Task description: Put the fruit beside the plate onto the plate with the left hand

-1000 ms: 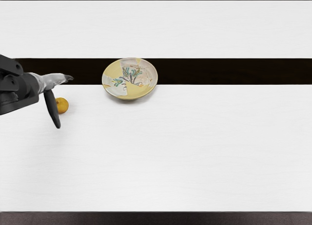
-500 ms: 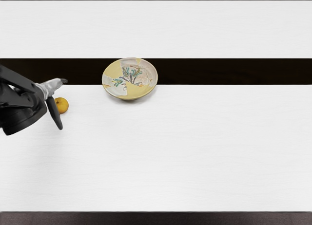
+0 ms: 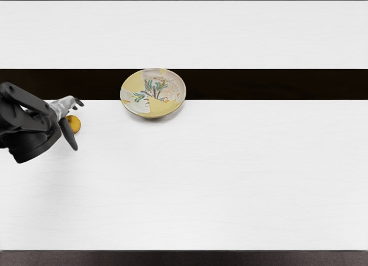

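- The left hand (image 3: 64, 117) is held low at the table's (image 3: 230, 174) left edge, fingers spread loosely around the fruit (image 3: 74, 123).
- The plate (image 3: 153, 92) is seen at the far edge.

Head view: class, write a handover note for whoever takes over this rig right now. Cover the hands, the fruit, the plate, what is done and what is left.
Left hand: open, thumb and fingers either side of the fruit, with no grasp visible.
Right hand: not in view.
Fruit: on the table, partly hidden by the hand, left of the plate and apart from it.
Plate: at the table's far edge, holding no fruit.
Done: hand brought to the fruit.
Left: close on the fruit, lift it, carry it right and set it on the plate.
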`<state>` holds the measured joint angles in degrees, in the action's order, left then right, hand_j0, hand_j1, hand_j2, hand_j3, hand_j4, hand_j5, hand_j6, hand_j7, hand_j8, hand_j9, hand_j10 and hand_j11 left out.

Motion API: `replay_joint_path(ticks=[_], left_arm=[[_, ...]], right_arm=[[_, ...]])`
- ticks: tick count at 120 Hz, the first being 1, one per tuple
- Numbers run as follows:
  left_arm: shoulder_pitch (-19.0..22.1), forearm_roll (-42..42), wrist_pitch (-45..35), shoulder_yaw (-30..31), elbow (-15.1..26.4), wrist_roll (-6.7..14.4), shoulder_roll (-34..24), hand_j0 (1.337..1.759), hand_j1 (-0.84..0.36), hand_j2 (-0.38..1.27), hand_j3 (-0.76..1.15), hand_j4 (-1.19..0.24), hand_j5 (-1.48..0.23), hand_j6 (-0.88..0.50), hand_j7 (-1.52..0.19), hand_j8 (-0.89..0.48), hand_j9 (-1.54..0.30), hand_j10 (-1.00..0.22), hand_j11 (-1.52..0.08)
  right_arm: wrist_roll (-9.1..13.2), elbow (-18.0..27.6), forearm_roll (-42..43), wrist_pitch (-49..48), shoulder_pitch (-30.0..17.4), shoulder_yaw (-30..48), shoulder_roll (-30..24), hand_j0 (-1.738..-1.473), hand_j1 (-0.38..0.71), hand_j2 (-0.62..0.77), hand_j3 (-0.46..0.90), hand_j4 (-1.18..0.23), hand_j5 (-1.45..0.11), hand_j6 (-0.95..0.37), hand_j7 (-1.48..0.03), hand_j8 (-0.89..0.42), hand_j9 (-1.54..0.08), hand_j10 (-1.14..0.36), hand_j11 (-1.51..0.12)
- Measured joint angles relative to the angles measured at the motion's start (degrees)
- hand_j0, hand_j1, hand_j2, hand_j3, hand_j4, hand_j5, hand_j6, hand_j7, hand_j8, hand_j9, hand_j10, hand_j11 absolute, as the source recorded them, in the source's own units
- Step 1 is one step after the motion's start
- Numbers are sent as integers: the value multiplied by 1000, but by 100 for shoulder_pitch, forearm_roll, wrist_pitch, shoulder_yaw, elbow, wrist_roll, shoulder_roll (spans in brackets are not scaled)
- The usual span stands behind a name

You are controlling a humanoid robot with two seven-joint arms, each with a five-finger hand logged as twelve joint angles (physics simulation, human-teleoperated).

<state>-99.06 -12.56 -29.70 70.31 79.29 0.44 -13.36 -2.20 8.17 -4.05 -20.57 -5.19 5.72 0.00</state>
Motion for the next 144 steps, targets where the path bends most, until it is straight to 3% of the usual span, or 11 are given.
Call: replay_joint_path(ticks=[58,92,144], left_arm=[[291,-47,8,-73,-532,0,25,1658,76,46,0,-228,-296,-228,-296,-228,-296,-228,-296],[296,-99,33,-97,-571,0,58,1658,-2,59,0,-293,-380,-293,-380,-293,-380,-293,-380],[276,-208,51,-126,-571,0,115,1658,-27,63,0,-314,-408,-314,-408,-314,-408,-314,-408]], right_arm=[[0,0,-2,0,0,0,0,-1658,-340,-2,0,-8,-10,-8,-10,-8,-10,-8,-10],[1,0,-2,0,0,1,0,-1658,-340,-2,0,-8,-10,-8,-10,-8,-10,-8,-10],[1,0,0,0,0,2,0,-1658,-340,-2,0,-8,-10,-8,-10,-8,-10,-8,-10]])
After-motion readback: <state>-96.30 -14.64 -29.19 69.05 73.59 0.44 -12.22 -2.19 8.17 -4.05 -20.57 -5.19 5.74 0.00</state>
